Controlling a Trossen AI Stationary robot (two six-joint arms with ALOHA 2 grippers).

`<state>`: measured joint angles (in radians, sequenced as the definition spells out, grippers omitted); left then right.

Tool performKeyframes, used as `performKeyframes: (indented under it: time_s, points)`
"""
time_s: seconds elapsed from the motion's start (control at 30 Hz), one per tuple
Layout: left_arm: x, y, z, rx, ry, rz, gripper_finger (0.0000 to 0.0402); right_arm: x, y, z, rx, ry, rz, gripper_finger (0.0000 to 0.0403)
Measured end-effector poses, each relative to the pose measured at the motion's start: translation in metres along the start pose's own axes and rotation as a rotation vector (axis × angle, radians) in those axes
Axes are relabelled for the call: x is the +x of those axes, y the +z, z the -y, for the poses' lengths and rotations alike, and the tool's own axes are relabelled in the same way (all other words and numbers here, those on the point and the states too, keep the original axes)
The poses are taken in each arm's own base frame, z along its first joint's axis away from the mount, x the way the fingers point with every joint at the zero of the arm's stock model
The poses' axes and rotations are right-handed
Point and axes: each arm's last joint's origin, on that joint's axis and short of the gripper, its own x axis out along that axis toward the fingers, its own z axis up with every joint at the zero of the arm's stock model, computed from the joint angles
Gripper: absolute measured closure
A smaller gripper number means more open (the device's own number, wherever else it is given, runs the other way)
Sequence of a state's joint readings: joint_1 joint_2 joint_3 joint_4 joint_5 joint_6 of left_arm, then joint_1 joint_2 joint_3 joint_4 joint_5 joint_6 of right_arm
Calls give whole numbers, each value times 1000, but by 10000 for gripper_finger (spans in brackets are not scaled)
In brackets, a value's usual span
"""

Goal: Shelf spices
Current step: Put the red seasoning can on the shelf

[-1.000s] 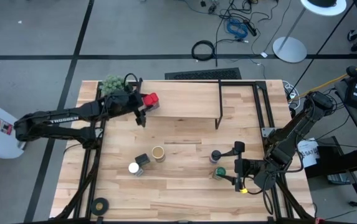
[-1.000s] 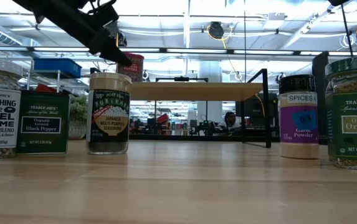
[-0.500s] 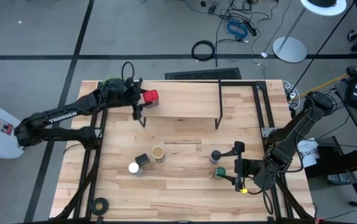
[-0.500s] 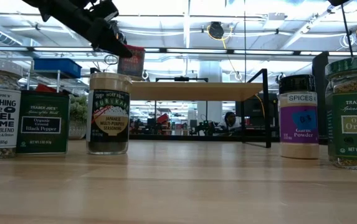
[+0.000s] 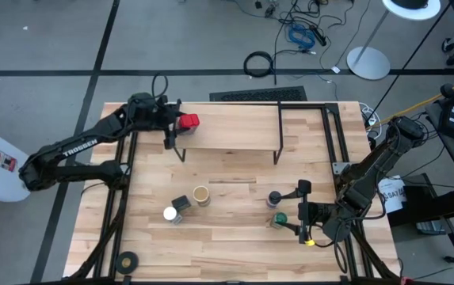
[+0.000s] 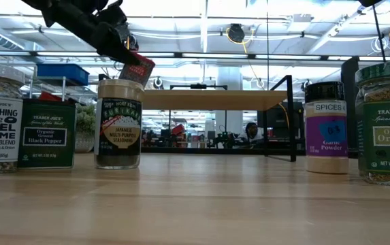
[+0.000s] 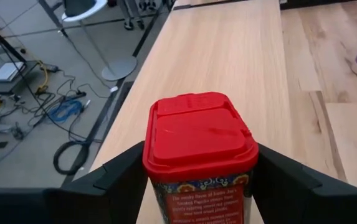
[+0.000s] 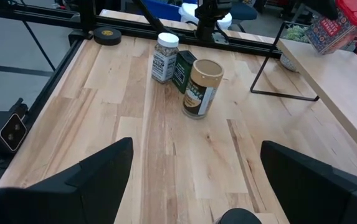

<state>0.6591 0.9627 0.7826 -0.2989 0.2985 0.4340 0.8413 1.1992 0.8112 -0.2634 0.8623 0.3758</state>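
Pale wooden boards made up the surface [image 5: 234, 229], which was framed by black rails. Across its far part the shelf [image 5: 230, 132] was seen, a light top board on thin black legs.

From the left side the left arm [image 5: 76, 146], marked TROSSEN, was stretched out long and low toward the shelf's left end. Its claw [image 5: 181, 123] was held above that end of the board and was clamped on the red tin [image 7: 200, 146], one dark finger pressed to each side below the red flip lid. In the low view the tin was seen tilted and raised above the board, not resting on it.

At the right edge the right arm [image 5: 377, 170] was folded back on itself, and its claw [image 5: 302, 208] was kept high over the surface with the fingers spread wide and nothing between them. Just beside it two jars were stood: the dark-lidded jar [image 6: 327, 127], labelled "SPICES" and "Garlic Powder", and the green-lidded jar [image 6: 387, 122], labelled "TRADER JOE'S" and "Organic".

Nearer the middle three more were grouped close together: the tan cylinder [image 6: 119, 124], marked "JAPANESE MULTI-PURPOSE SEASONING"; the dark square tin [image 6: 46, 133], marked "Organic Ground Black Pepper"; and the white-lidded jar [image 8: 164, 57], on which "EVERYTHING", "BAGEL" and "SESAME" could be read.
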Motion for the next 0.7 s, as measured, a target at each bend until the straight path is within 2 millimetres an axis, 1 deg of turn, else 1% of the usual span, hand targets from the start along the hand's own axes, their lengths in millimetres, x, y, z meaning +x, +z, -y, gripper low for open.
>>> performKeyframes:
  time_s: [0.23,0.5,0.7]
  points:
    - [4,-3,-5,8,-28,6,146,0,0,0,1,0,0,62]
    - [17,-8,-8,0,-60,-25,146,0,0,0,1,0,0,62]
    - [17,-6,-9,8,-48,-18,146,0,0,0,2,0,0,62]
